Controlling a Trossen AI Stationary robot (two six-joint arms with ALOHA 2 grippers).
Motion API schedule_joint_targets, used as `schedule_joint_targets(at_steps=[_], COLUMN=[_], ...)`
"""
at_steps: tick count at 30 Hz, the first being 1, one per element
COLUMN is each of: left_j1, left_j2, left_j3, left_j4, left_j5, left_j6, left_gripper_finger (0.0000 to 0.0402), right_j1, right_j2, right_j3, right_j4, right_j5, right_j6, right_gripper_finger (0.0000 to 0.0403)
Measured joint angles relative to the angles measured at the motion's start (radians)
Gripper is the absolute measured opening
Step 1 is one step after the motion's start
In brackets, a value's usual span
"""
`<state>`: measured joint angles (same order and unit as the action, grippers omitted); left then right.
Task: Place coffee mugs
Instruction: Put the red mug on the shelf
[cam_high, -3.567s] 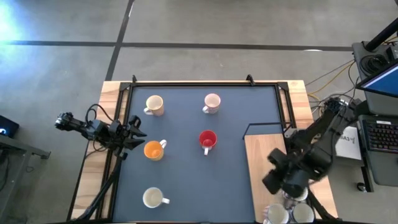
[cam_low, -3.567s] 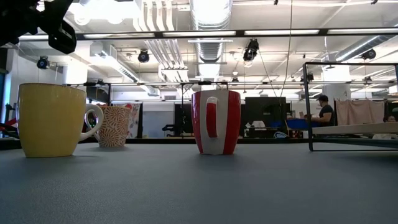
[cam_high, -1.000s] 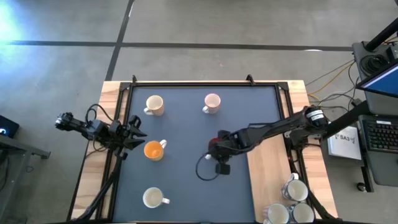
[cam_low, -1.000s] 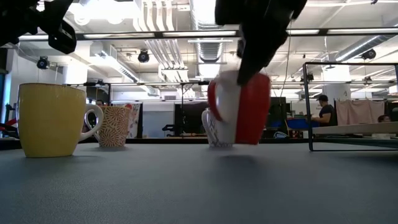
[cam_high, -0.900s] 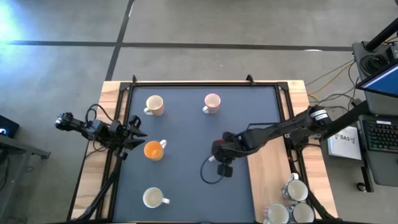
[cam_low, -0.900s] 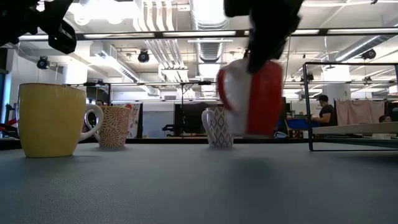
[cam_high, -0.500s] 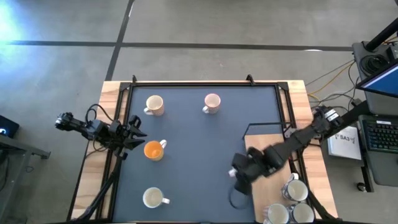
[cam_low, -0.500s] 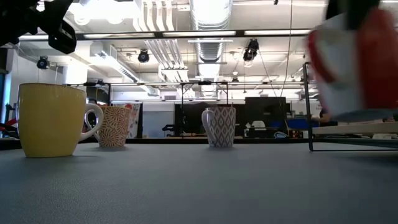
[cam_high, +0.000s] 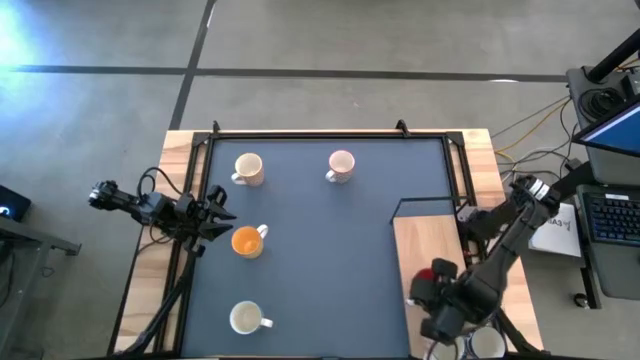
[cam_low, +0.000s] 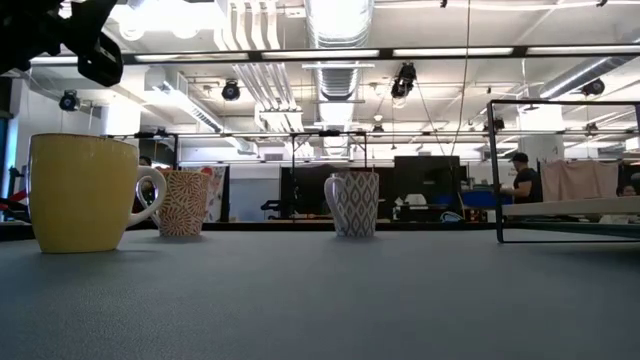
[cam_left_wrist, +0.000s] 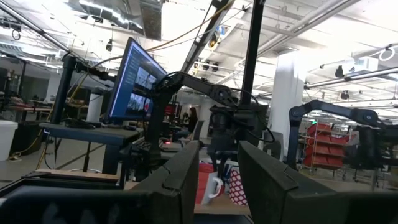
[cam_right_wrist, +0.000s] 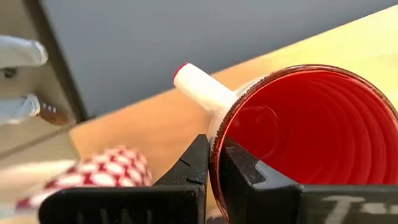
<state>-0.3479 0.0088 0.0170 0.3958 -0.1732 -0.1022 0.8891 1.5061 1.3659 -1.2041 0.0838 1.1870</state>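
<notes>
Right fingers (cam_right_wrist: 214, 163) pinch glossy round red mug (cam_right_wrist: 298, 124) rim.

bright overhead ceiling lights, glare; wrist foregrounds blurred

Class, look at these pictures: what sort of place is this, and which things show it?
Probably a robotics lab or open workshop: exposed ceiling ducts, rows of computer monitors behind the table, and another robot arm farther off.

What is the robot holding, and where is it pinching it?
The right gripper holds the red mug by its rim, one finger inside and one outside, next to the white handle. The left gripper holds nothing.
</notes>
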Motion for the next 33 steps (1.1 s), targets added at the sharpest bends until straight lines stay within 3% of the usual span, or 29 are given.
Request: schedule_joint_targets(at_steps=[9,33], left_j1=[0.0,0.0], left_j2=[0.0,0.0], left_j3=[0.0,0.0], left_j4=[0.0,0.0], left_j5=[0.0,0.0], left_j6=[0.0,0.0], left_gripper_finger=[0.0095,0.0095], right_j1=[0.095,0.136], right_j2=[-0.001,-0.001], right_j3=[0.0,0.0], right_j4=[0.002,0.047], right_j5=[-0.005,-0.041], right_j6=[-0.005,-0.061], right_gripper_finger=[0.0013,0.0013])
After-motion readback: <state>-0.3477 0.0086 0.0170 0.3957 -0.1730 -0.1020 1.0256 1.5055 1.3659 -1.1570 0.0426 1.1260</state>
